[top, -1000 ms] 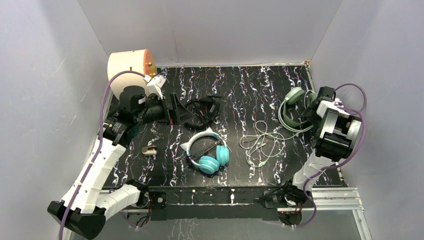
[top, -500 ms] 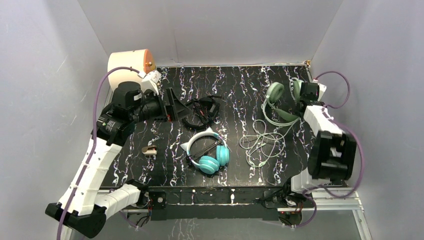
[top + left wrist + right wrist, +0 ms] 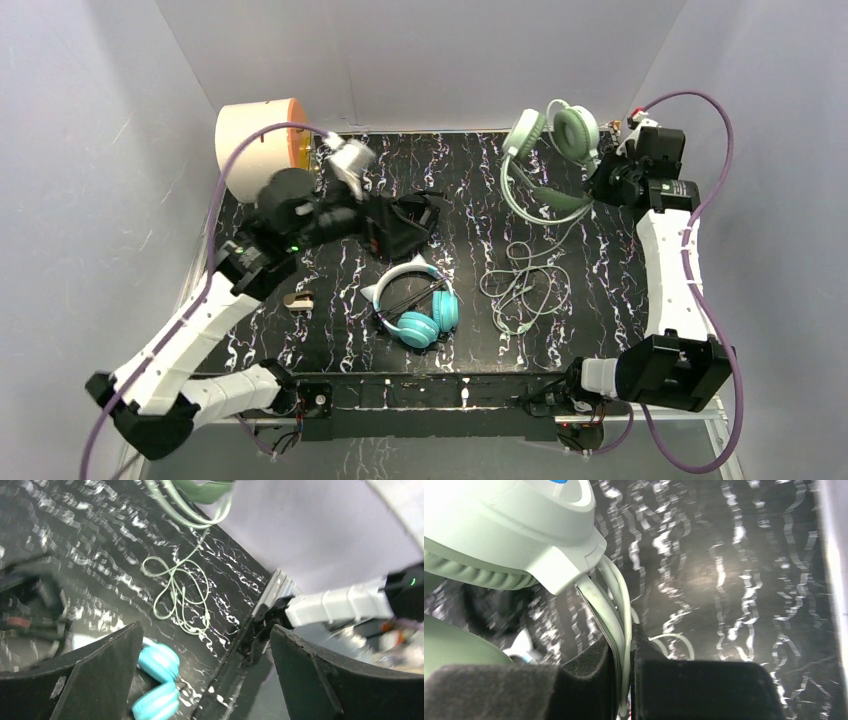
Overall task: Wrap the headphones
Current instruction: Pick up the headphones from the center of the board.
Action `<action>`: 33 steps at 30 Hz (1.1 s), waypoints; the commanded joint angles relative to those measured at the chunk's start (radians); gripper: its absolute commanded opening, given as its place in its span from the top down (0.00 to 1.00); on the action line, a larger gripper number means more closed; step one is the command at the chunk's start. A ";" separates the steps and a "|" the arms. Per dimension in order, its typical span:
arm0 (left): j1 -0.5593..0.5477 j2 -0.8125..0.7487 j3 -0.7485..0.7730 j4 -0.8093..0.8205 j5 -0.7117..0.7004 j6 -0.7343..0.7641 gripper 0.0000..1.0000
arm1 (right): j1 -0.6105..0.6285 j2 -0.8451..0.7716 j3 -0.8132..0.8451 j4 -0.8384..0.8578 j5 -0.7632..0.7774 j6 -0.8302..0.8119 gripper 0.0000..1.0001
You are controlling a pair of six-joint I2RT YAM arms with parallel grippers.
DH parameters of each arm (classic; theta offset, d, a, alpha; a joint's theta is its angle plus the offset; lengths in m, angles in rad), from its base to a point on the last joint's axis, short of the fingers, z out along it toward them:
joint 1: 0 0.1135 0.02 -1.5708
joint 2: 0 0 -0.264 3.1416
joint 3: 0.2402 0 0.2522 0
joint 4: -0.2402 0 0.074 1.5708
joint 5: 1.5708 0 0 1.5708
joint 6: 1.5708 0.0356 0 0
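The right fingers (image 3: 704, 690) pinch narrowly on the wire band of the pale sage-green over-ear headset (image 3: 545, 150), which hangs raised just left of them, its light cable (image 3: 525, 285) trailing nearward onto the tabletop (image 3: 480, 170), the wide-spread left fingers (image 3: 100, 675) well apart.

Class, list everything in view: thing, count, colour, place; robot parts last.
sage-green headphones: one, pale green, held up at the far right
light cable: one, pale green, tangled right of centre
teal headphones: one, teal with white cat-ear band, near centre
black headphones: one, black, far centre, by the left pincer
cylinder: one, cream with orange end, far left corner
small object: one, tan, left of teal headphones
table: one, black with white veins
left pincer: one, black, open
right pincer: one, black, shut on the sage-green headphones
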 commanded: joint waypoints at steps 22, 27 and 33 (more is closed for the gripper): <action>-0.744 0.427 0.165 0.261 -0.658 1.252 0.02 | 0.282 -0.030 0.176 -0.327 -0.121 -0.077 1.00; -0.710 0.461 0.226 0.145 -0.673 1.202 0.02 | 0.317 -0.004 0.197 -0.345 -0.023 -0.091 1.00; -0.579 0.552 0.310 0.029 -0.606 1.111 0.02 | 0.376 0.012 0.221 -0.357 0.010 -0.074 1.00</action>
